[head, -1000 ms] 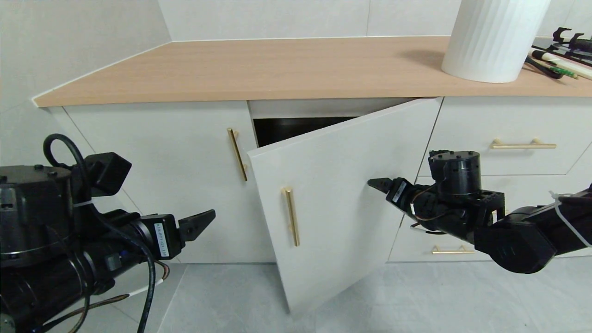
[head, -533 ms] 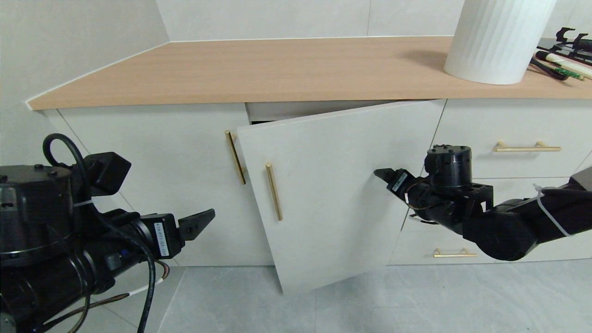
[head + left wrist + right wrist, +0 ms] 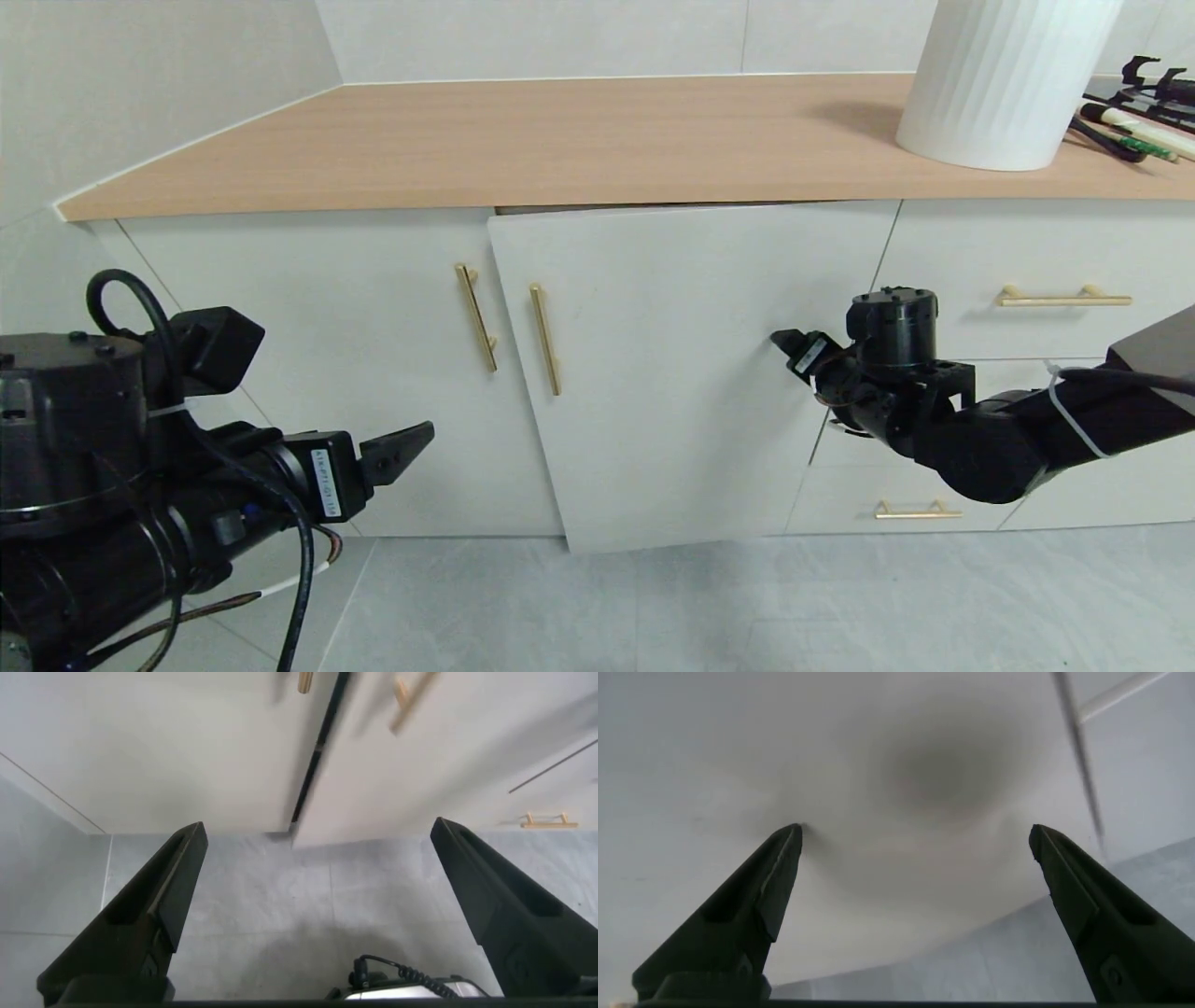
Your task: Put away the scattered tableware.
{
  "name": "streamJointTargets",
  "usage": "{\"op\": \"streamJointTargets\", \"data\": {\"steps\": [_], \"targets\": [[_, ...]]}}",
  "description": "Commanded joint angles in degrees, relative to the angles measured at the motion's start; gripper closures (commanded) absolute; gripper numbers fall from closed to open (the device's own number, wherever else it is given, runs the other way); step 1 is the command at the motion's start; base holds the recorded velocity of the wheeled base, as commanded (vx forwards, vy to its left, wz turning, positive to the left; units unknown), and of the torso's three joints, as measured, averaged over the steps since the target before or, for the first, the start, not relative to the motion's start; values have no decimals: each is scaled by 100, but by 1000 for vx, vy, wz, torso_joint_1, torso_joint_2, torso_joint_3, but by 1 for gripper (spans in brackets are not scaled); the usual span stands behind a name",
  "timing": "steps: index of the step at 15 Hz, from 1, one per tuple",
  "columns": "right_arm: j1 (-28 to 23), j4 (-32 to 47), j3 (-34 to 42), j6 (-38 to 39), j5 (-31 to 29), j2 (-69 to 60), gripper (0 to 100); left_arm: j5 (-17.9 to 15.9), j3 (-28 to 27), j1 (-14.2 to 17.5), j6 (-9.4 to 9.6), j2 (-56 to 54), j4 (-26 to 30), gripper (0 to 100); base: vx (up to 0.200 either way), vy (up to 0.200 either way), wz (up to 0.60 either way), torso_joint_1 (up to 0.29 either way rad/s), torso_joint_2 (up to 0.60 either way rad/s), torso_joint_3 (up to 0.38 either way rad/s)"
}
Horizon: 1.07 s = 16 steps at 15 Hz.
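I am pressing my right gripper (image 3: 915, 840), fingers spread, on the stiff door (image 3: 672, 392), likely swinging lightly, best pushed near its handle (image 3: 544, 339); left gripper (image 3: 318, 835) gaping too

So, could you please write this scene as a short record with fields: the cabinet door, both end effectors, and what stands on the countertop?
Cabinet door: nearly shut, a thin dark gap along its top edge
Door handle: gold bar, upright, nothing grips it
Right end effector: open, empty, fingertips at the door's face, toward the hinge side
Left end effector: open, empty, low, apart from the cabinets
Countertop: white ribbed container near its right end, black clips, cables and rods beside it
Tableware status: none in sight on the countertop
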Motion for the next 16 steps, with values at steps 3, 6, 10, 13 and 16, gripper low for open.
{"op": "streamJointTargets", "data": {"steps": [3,6,10,13,16], "targets": [[-113,-7,-129,3,-81,92,0,3,1,-2,-10,6,2,0,0,0,0,0,0,0],[-113,-7,-138,3,-151,83,0,3,1,-2,-1,6,-7,0,0,0,0,0,0,0],[-140,-7,-129,-6,-142,57,0,3,1,-2,-1,6,-7,0,0,0,0,0,0,0],[-52,-33,319,-59,77,-374,0,3,10,-2,-1,-3,-7,0,0,0,0,0,0,0],[27,-51,1066,-410,930,-1402,0,-15,98,-2,-1,-29,-34,0,0,0,0,0,0,0]]}}
